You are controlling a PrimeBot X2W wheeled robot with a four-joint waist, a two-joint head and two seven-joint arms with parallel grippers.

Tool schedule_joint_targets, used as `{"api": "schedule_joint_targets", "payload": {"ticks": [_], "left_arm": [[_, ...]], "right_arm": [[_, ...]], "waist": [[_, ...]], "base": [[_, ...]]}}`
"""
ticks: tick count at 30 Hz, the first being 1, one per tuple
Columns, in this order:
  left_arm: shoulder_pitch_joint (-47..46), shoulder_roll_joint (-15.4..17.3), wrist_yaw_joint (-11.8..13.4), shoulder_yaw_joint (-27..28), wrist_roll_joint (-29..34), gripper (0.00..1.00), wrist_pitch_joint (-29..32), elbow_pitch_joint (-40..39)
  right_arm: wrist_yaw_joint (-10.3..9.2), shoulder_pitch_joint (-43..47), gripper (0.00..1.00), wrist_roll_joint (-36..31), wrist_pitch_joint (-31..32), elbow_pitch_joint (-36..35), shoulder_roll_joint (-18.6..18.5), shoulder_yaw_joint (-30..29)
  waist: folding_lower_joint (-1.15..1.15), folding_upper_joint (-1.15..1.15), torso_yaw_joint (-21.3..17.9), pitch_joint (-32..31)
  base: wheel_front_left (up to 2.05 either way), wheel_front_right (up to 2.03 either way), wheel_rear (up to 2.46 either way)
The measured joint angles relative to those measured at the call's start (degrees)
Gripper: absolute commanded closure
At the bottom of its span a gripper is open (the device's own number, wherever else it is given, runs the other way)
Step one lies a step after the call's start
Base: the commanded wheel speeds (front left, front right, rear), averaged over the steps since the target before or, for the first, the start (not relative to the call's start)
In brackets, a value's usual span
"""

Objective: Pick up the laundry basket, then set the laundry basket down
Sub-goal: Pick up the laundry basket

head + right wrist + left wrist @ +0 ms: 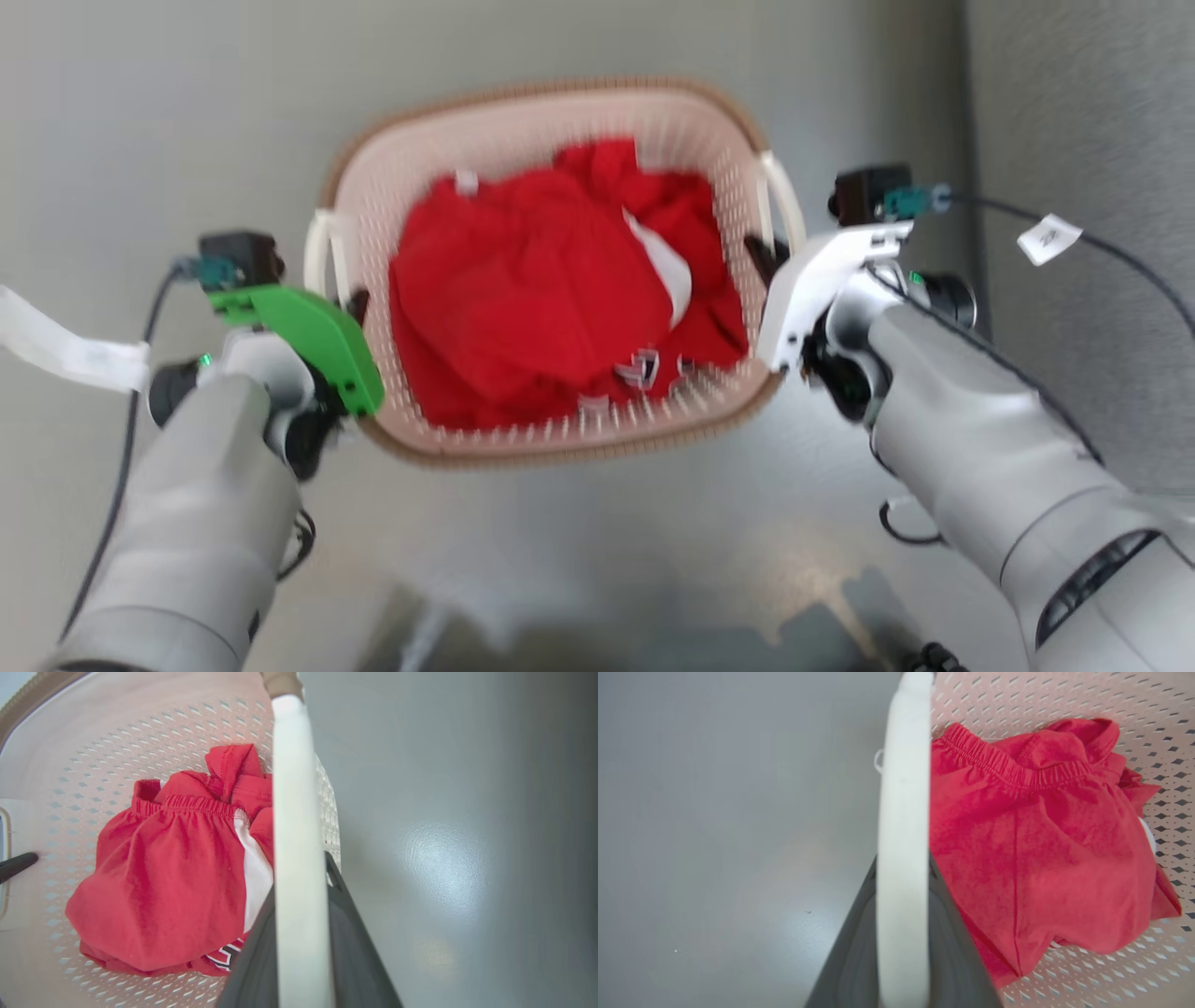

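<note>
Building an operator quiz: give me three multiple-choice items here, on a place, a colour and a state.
1. Where does the red garment lie? A) on the floor B) in the laundry basket C) over a forearm
2. What colour is the basket's rim trim? A) brown B) black C) blue
3. The left gripper and right gripper are: A) open B) shut on the white handles C) shut on the garment
Answers: B, perforated walls surround it; A, a brown band edges the top; B, each wrist view shows a handle between dark fingers.
</note>
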Motion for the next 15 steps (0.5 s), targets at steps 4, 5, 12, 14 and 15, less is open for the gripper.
{"api": "schedule_joint_targets", "payload": {"ticks": [4, 5, 12, 14, 15], "left_arm": [[1.9, -0.1, 0.0, -0.9, -0.7, 1.0, 1.4, 0.5], [2.2, -0.1, 0.0, -0.9, -1.1, 1.0, 1.4, 0.5], [5.6, -0.1, 0.0, -2.2, -2.4, 1.0, 3.8, 1.2], [6.8, -0.2, 0.0, -2.6, -2.8, 1.0, 4.7, 1.5], [7.4, -0.3, 0.0, -2.8, -3.0, 1.0, 5.0, 1.7]], "right_arm": [[0.0, 1.9, 1.0, 1.0, 2.9, 0.4, 0.1, 1.0], [0.0, 2.1, 1.0, 1.2, 3.5, 0.4, 0.1, 1.3], [-0.02, 4.3, 1.0, 3.3, 8.1, 0.4, 0.1, 3.1], [-0.02, 5.6, 1.0, 3.9, 9.5, 0.4, 0.1, 3.7], [-0.02, 6.3, 1.0, 4.2, 10.1, 0.5, 0.1, 3.9]], "waist": [[0.0, 0.0, -0.5, -3.2], [0.0, 0.0, -0.6, -4.0], [0.0, 0.0, -1.6, -10.6], [0.0, 0.0, -1.8, -12.2], [0.0, 0.0, -1.9, -13.0]], "base": [[0.0, 0.0, 0.0], [0.0, 0.0, 0.0], [0.0, 0.0, 0.0], [0.0, 0.0, 0.0], [0.0, 0.0, 0.0]]}}
